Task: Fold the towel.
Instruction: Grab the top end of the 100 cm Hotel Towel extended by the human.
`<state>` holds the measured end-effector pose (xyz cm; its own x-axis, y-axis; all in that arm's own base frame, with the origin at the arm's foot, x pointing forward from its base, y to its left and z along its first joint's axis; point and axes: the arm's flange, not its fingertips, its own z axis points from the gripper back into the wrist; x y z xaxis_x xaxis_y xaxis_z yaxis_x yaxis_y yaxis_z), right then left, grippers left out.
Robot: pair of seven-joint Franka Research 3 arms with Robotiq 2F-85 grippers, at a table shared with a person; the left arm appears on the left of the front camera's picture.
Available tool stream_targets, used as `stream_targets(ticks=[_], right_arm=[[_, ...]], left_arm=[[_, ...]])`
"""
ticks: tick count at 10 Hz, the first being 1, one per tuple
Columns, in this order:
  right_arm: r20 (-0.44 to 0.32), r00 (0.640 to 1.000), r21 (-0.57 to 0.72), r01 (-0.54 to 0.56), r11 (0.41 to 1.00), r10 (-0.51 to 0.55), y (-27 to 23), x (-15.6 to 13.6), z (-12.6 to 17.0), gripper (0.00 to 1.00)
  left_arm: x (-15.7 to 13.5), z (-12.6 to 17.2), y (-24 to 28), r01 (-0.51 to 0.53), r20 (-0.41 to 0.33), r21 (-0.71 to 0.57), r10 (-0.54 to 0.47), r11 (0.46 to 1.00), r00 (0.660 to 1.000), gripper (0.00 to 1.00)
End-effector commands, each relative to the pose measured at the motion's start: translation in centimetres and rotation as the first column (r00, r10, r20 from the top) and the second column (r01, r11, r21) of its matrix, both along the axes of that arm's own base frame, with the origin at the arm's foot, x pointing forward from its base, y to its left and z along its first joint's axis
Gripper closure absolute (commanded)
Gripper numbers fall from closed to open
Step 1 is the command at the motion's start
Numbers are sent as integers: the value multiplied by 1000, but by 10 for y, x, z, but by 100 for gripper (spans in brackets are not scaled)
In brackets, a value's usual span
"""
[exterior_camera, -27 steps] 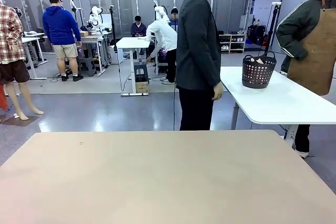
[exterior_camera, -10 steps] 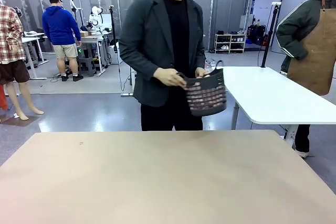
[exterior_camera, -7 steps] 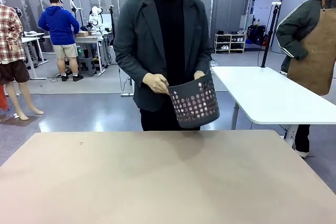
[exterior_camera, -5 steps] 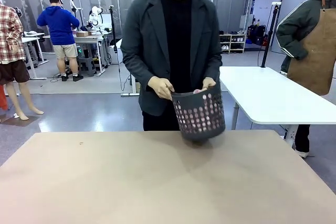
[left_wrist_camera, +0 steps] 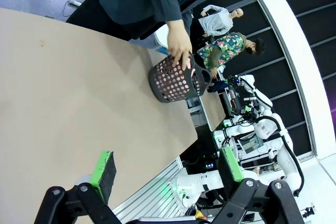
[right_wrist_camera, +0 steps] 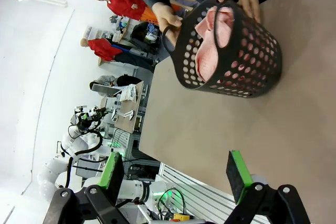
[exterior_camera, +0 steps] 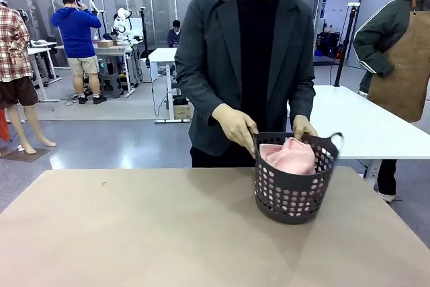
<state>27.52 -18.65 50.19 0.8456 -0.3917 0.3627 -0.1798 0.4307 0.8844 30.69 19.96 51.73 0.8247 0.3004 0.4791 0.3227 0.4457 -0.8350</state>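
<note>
Since half a second ago the basket (exterior_camera: 293,189) has come down out of the air onto the table (exterior_camera: 121,233), and the person (exterior_camera: 248,52) holding it has shifted toward 3 o'clock. Starting at the left gripper (left_wrist_camera: 167,167): it stands wide open with nothing between its green pads (left_wrist_camera: 103,167), above the near edge of the table. In its wrist view the basket lies at about 12 o'clock from it, well apart. The right gripper (right_wrist_camera: 176,174) is also spread wide and empty. In its wrist view the basket lies at about 1 o'clock, also well apart. The dark, hole-patterned basket stands upright on the table, at roughly 2 o'clock from the table's middle in the front view. The towel (exterior_camera: 289,156) is bunched inside it, a salmon-pink heap rising just above the rim. One hand (exterior_camera: 235,128) of the person grips the rim at the basket's 10 o'clock side. The other hand (exterior_camera: 304,127) rests on the far rim at about 1 o'clock, clear of the towel. Beyond them, at 3 o'clock in the front view, a white table (exterior_camera: 366,129) stands with someone in a brown apron (exterior_camera: 406,72) beside it.
</note>
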Motion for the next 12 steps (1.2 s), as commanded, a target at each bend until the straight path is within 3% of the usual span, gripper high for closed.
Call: stream_targets(ticks=[1, 12], right_arm=[[26, 1000, 0, -2, 1000, 2, -1, 2, 0, 0], [26, 1000, 0, -2, 1000, 2, -1, 2, 0, 0]], left_arm=[[0, 2, 1, 12, 26, -8, -11, 1000, 1000, 0], [0, 2, 1, 12, 26, -8, -11, 1000, 1000, 0]])
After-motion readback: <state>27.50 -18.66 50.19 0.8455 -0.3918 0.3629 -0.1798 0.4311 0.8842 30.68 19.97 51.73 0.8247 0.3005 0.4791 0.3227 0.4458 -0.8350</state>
